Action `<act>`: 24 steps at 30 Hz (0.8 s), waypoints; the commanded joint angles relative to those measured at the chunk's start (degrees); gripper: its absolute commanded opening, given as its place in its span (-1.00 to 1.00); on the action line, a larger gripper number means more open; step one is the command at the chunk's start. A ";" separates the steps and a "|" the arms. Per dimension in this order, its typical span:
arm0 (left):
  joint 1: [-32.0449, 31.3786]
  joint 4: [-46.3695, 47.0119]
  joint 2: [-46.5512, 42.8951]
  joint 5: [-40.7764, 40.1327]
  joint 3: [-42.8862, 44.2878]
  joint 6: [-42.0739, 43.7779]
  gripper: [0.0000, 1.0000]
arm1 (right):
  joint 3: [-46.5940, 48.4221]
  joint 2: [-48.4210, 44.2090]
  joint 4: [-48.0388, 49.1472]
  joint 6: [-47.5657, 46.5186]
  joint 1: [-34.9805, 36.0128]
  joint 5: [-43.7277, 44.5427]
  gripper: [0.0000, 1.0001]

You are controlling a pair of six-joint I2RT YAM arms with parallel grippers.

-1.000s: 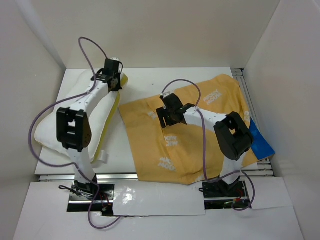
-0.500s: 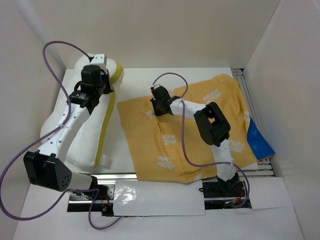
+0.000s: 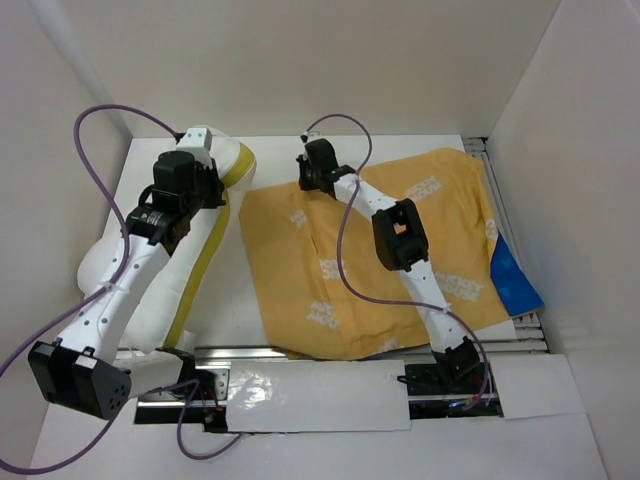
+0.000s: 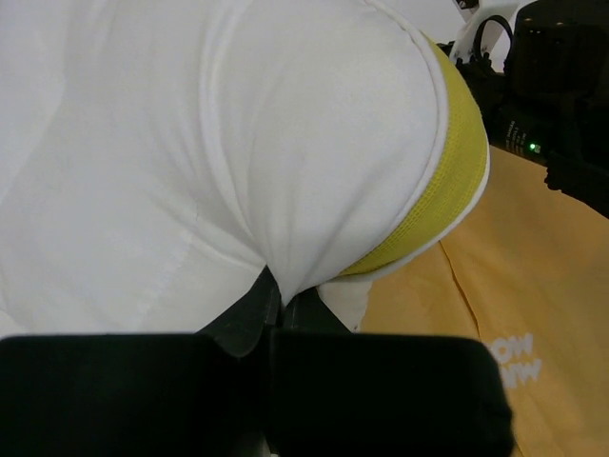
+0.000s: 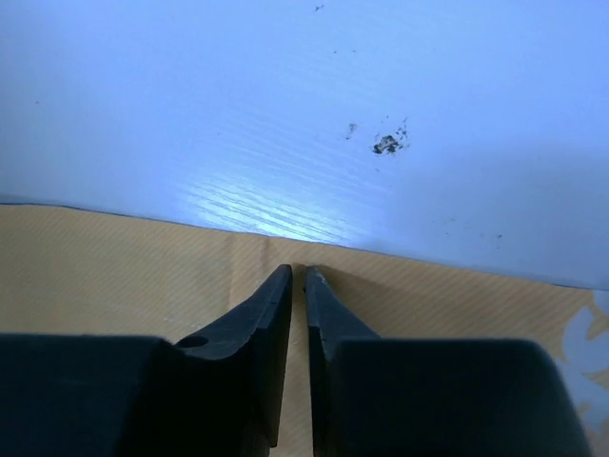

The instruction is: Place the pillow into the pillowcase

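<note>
The pillow (image 3: 165, 295), white with a yellow edge band, lies at the left with its far end raised. My left gripper (image 3: 200, 150) is shut on a fold of that raised end. In the left wrist view the white pillow (image 4: 190, 143) bulges out from between the closed fingertips of the left gripper (image 4: 276, 300). The pillowcase (image 3: 290, 260) lies flat with its orange side up, and a blue corner (image 3: 512, 280) shows at the right. At its far left edge my right gripper (image 3: 315, 170) has its jaws nearly together. The right wrist view shows the right gripper's fingertips slightly apart near the hem of the orange pillowcase (image 5: 114, 276).
White walls close in the white table (image 5: 285, 114) at the back and on both sides. A metal rail (image 3: 250, 352) runs along the near edge and another (image 3: 480, 150) along the right side. Purple cables loop above both arms.
The left arm lifted the pillow's far end and leaned it towards the pillowcase. The right gripper moved from the pillowcase's middle to its far left edge and nearly closed there.
</note>
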 commanded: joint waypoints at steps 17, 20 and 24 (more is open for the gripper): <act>-3.00 3.75 -13.89 3.16 -9.67 -10.46 -1.00 | -55.20 -45.93 -1.00 -3.13 6.79 5.32 0.96; -4.14 3.75 -13.89 4.04 -10.98 -11.60 -1.00 | -59.95 -49.98 -2.23 -3.12 10.04 6.03 0.99; -7.47 1.56 -14.50 2.55 -12.56 -13.71 -1.00 | -62.42 -52.62 -4.96 -1.20 12.68 6.03 0.99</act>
